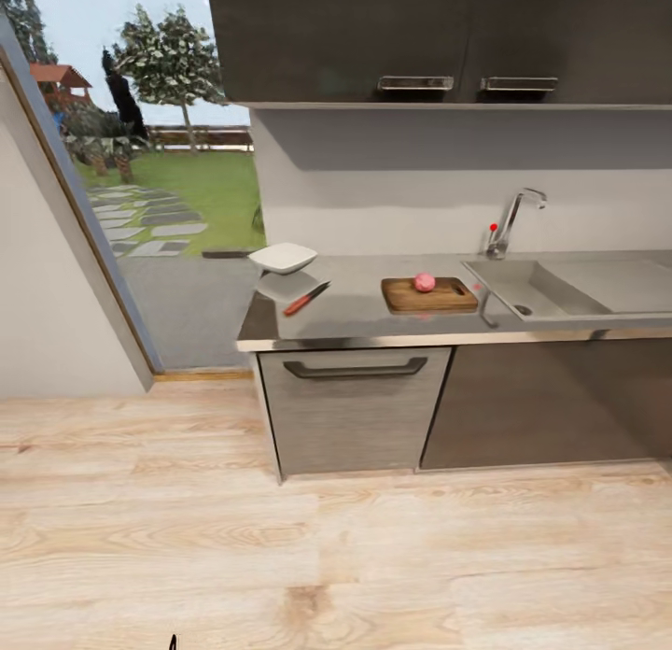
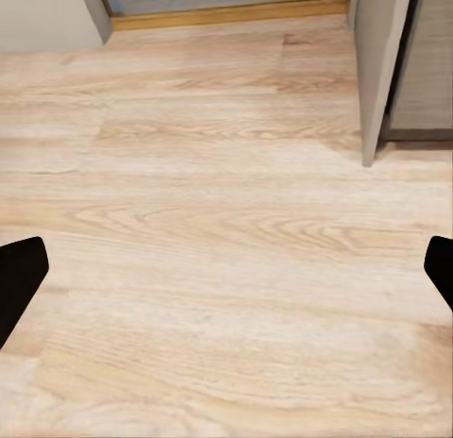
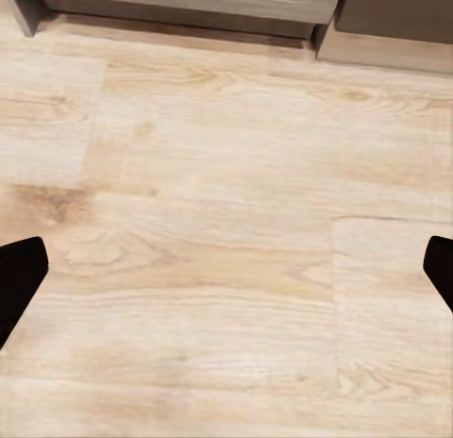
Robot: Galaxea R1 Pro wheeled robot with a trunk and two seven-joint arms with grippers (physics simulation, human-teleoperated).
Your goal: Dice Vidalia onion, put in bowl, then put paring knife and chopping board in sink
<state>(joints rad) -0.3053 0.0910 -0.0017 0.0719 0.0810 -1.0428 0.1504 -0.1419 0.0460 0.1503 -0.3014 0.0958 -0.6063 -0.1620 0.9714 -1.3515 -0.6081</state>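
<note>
In the head view the pinkish-red Vidalia onion (image 1: 425,281) rests on the brown chopping board (image 1: 428,295), which lies on the grey countertop (image 1: 364,316) just left of the sink (image 1: 569,290). The red-handled paring knife (image 1: 306,299) lies on the countertop left of the board, beside the white bowl (image 1: 283,257) near the counter's left end. My left gripper (image 2: 226,273) stands open above bare wooden floor, its dark fingertips (image 2: 19,277) wide apart. My right gripper (image 3: 226,273) is open too over floor, fingertips (image 3: 19,273) far apart. Both are well away from the counter.
A chrome tap (image 1: 511,222) with a red knob stands behind the sink. Dark cabinets (image 1: 355,407) with bar handles sit under the counter, and wall cabinets (image 1: 439,38) hang above. A glass door (image 1: 159,211) to a garden is at left. Wooden floor (image 1: 327,557) lies before the counter.
</note>
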